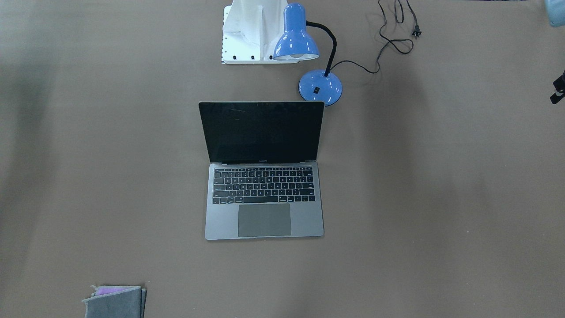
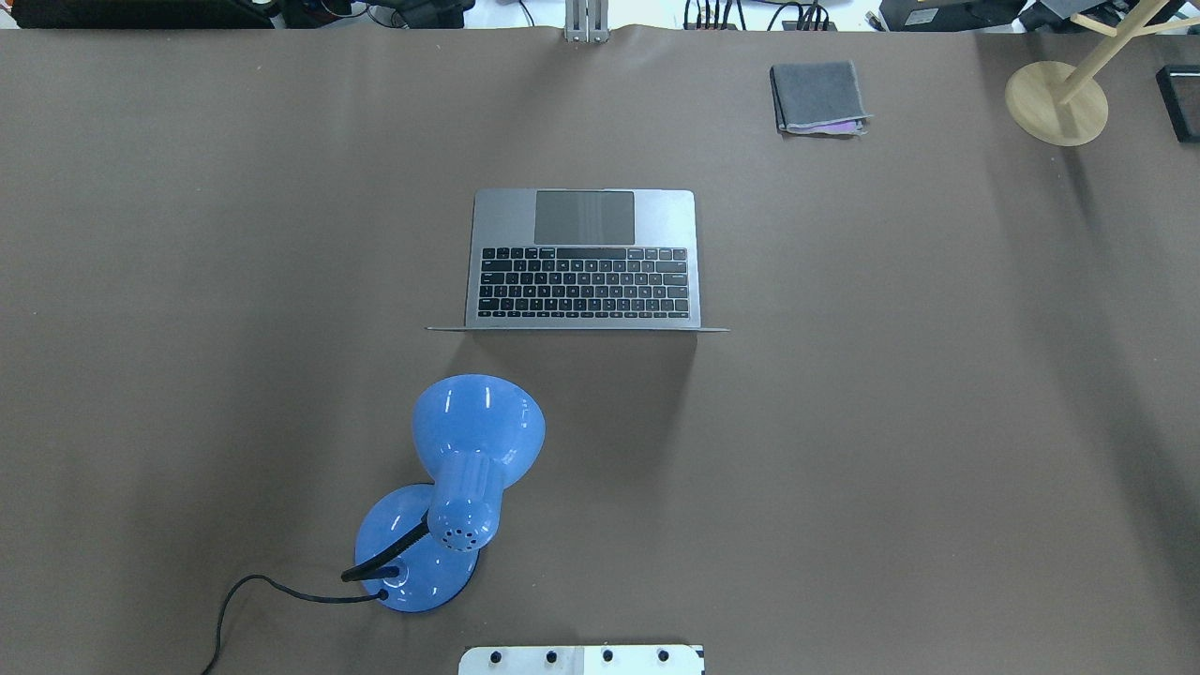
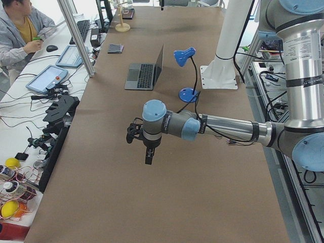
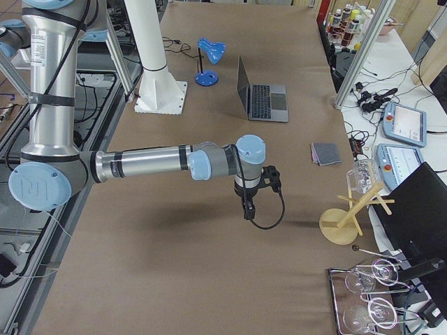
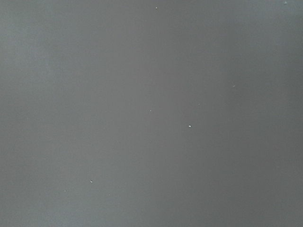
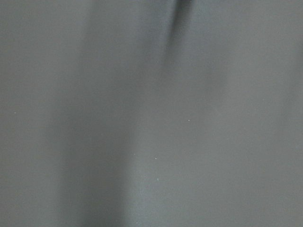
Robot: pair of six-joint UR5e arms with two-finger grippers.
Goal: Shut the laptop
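The laptop (image 1: 264, 198) stands open in the middle of the table, its black screen upright and its keyboard facing away from the robot. It also shows in the overhead view (image 2: 581, 272) and in both side views (image 3: 144, 75) (image 4: 265, 98). My left gripper (image 3: 148, 157) hangs over bare table far from the laptop, toward the table's left end. My right gripper (image 4: 248, 209) hangs over bare table toward the right end. I cannot tell whether either is open or shut. Both wrist views show only the brown table surface.
A blue desk lamp (image 2: 473, 441) stands just behind the laptop's lid on the robot's side, its cord (image 1: 397, 42) trailing off. A small grey folded cloth (image 2: 817, 97) lies at the far edge. A wooden stand (image 2: 1057, 101) is at the far right corner.
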